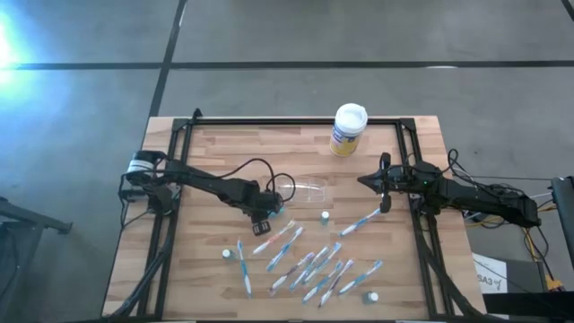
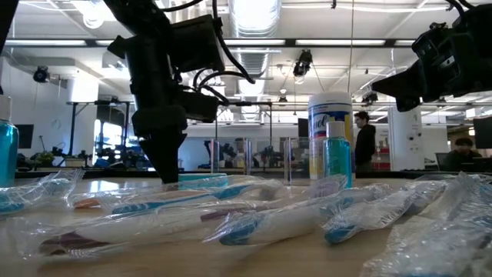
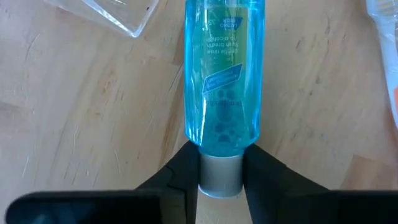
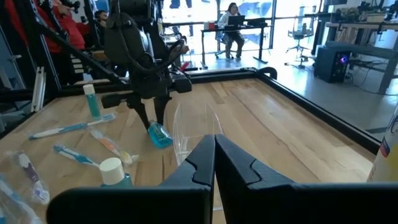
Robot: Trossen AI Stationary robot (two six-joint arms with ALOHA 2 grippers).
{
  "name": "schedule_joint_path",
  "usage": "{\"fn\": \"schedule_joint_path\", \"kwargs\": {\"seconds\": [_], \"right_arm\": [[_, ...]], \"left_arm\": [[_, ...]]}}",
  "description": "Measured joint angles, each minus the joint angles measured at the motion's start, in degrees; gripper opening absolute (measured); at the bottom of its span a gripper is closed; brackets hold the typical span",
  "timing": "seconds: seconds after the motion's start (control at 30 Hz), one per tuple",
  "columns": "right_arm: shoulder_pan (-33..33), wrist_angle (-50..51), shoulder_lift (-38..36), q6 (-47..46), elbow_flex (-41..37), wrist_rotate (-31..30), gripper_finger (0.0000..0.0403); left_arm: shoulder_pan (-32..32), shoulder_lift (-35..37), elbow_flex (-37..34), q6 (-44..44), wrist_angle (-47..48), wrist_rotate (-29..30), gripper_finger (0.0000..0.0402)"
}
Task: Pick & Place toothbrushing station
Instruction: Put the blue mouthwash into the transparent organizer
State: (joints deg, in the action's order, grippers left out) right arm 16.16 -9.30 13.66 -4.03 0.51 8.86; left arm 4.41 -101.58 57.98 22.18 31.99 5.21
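We see the left end effector (image 3: 221,180) low on the desk (image 1: 215,144), its fingers (image 3: 183,171) pinching the grey cap of a small blue mouthwash bottle (image 3: 222,74) lying flat just beside the tipped clear holder (image 1: 305,189). With only the cap held, the bottle could swing or slip on lifting, and we think it might knock the holder or the wrapped toothbrushes (image 1: 309,265) nearby. The right end effector (image 4: 214,155) hangs closed and empty beyond the holder.

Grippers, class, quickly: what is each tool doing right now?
Left tool: closed around the cap end of a small blue bottle lying on the table.
Right tool: shut, holding nothing.
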Motion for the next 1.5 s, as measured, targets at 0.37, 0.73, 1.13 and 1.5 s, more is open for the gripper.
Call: {"fn": "schedule_joint_path", "kwargs": {"seconds": [0.37,0.73,1.13,1.5], "right_arm": [[0.0,-0.7,0.0,1.1,0.0,0.0,0.0008],[0.0,-2.2,0.0,-0.8,0.0,0.0,0.0008],[0.0,-4.5,0.3,-4.0,0.1,-1.9,0.0062],[0.0,-3.7,6.6,-1.9,8.1,-3.0,0.0197]], "left_arm": [[1.2,6.7,-0.4,-0.5,6.5,2.4,0.0094],[1.7,9.8,-0.2,-2.7,9.8,5.4,0.0094],[2.0,15.9,-0.2,-5.2,12.1,15.1,0.0094],[2.1,25.1,-0.2,-8.5,13.7,18.7,0.0094]]}}
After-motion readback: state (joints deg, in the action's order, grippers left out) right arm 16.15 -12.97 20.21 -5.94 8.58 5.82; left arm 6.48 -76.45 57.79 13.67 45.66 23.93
